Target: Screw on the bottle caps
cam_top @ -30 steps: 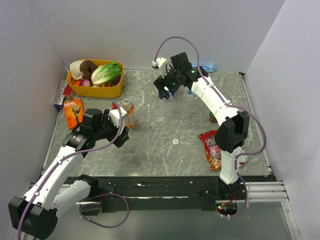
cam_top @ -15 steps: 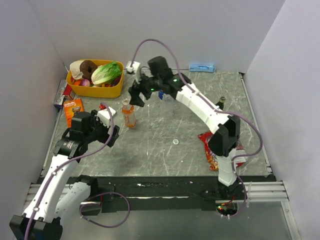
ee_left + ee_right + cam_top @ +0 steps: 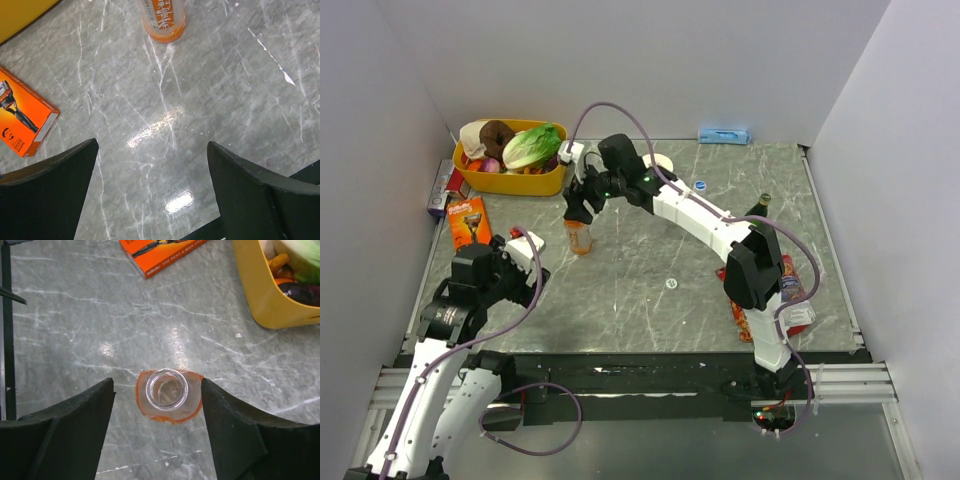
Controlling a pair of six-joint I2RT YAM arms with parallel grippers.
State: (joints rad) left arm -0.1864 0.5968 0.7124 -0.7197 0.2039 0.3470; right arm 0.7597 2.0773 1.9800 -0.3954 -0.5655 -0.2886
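A grey, marble-patterned bench [image 3: 650,270] with pale veins and scuffs fills the enclosure. Plain white panels close it in: a back wall [image 3: 620,60], a left wall [image 3: 370,150] and a right wall [image 3: 905,150]. A black rail [image 3: 650,372] runs along its near edge. Light from above leaves glare patches [image 3: 152,127] on the glossy surface.

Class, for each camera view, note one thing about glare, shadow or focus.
Left wrist: two bright glare patches on the table, and the dark fingers look soft-edged. Right wrist: a glare streak lies on the table just beyond the open bottle of orange drink, whose mouth is sharp. Top external: even light, no hard shadows.
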